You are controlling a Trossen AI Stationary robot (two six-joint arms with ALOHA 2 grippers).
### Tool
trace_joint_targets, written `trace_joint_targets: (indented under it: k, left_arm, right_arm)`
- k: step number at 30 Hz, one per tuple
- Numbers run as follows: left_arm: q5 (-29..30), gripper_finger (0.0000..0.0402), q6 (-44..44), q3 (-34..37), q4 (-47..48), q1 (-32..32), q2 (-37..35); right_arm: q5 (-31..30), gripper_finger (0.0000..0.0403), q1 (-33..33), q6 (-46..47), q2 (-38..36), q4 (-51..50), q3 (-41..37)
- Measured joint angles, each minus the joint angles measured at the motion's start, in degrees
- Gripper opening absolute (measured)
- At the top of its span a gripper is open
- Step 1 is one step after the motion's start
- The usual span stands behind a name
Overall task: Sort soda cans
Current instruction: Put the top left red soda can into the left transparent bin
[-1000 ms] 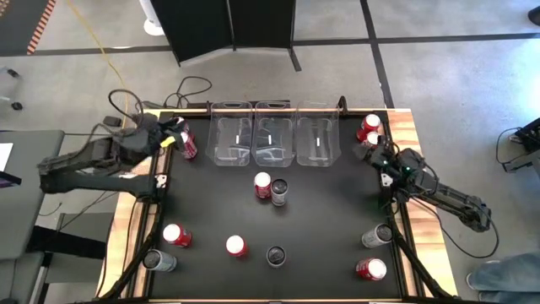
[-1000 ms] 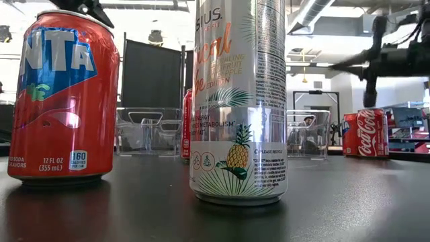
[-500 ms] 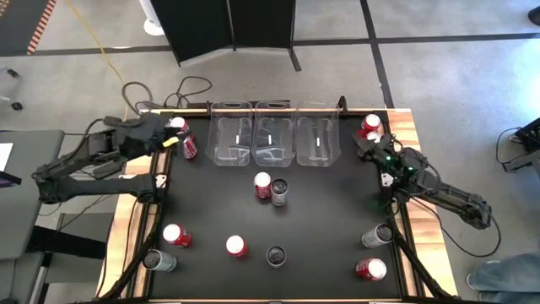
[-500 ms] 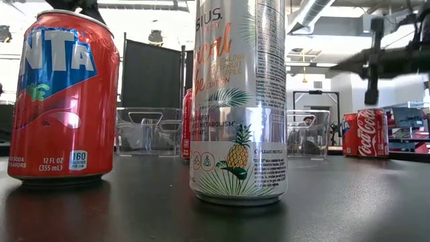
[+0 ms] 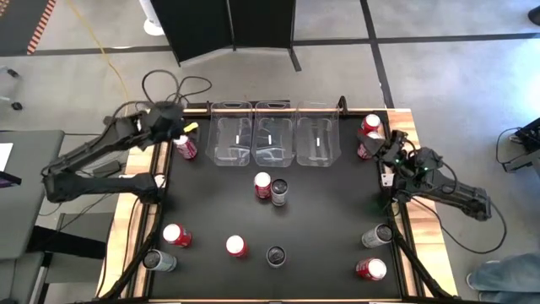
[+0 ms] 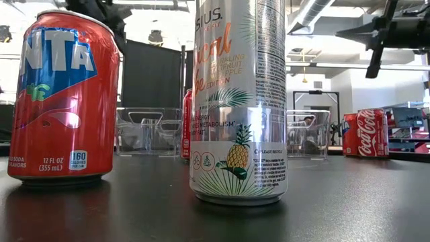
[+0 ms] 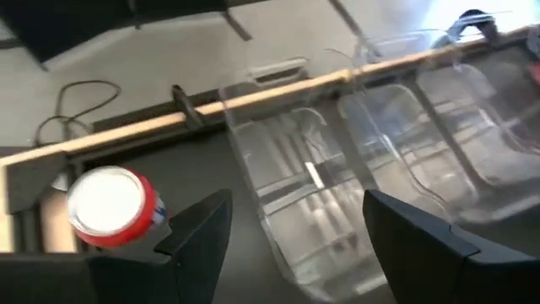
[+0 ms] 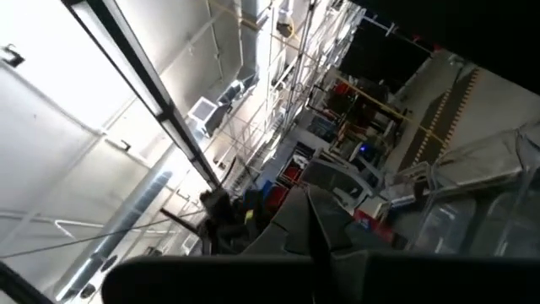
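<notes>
Soda cans stand upright on the black table. In the high view two red cans are at the far left corner, two red cans [image 5: 368,127] at the far right corner, and a red and a silver can [image 5: 279,192] in the middle. Several more stand along the near edge. My left gripper [image 5: 179,131] hovers open just left of the far-left red cans [image 7: 110,207], fingers apart and touching nothing [image 7: 291,245]. My right gripper [image 5: 384,152] is raised beside the far-right cans, shut and empty [image 8: 312,228], and its wrist camera looks up into the room.
Three clear plastic bins [image 5: 273,139] sit side by side along the far edge. In the low view an orange-red can [image 6: 64,97] and a tall silver can [image 6: 238,101] stand very close to the camera. Wooden rails [image 5: 403,127] frame the table, and cables lie beyond the far left corner.
My left gripper has moved down and a little to the right, ending beside the far-left red cans. My right gripper has risen and tipped upward near the far-right cans. No can has moved.
</notes>
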State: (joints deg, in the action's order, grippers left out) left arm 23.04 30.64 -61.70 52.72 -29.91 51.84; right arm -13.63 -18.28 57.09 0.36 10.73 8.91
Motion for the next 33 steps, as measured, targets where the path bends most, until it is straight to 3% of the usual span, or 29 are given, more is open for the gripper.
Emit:
trace_joint_targets:
  k: [5,11,17,23,26,30,33]
  left_arm:
    - [-3.9,0.0264,-2.21,-6.28,6.56,-5.91,7.12]
    - [-5.36,0.0264,-6.08,-11.03,10.91,-7.89,10.46]
    - [-4.73,0.0264,-7.45,-11.64,14.86,-12.37,8.42]
    - [-5.27,0.0264,-8.16,-11.1,15.66,-17.93,7.87]
    - [-8.84,0.0265,-10.66,-11.1,15.27,-19.01,9.23]
    - [-10.89,0.0291,-11.44,-11.08,16.53,-19.28,11.94]
    - [-7.94,0.0327,-11.73,-11.05,18.65,-19.41,14.34]
  right_arm:
    - [-0.01,0.0,1.02,-0.52,0.21,-0.94,0.01]
    - [-1.03,0.0022,0.16,-9.57,0.39,-1.33,0.04]
    - [-1.03,0.0091,-1.34,-4.92,1.29,-1.38,0.09]
    - [4.0,0.0177,-1.21,-1.31,6.68,-1.19,0.11]
    - [4.24,0.0219,-1.21,-0.93,9.77,-0.68,0.11]
    - [4.93,0.0255,-1.23,2.86,13.45,0.63,0.11]
    - [6.03,0.0263,-0.81,3.55,15.76,3.04,0.13]
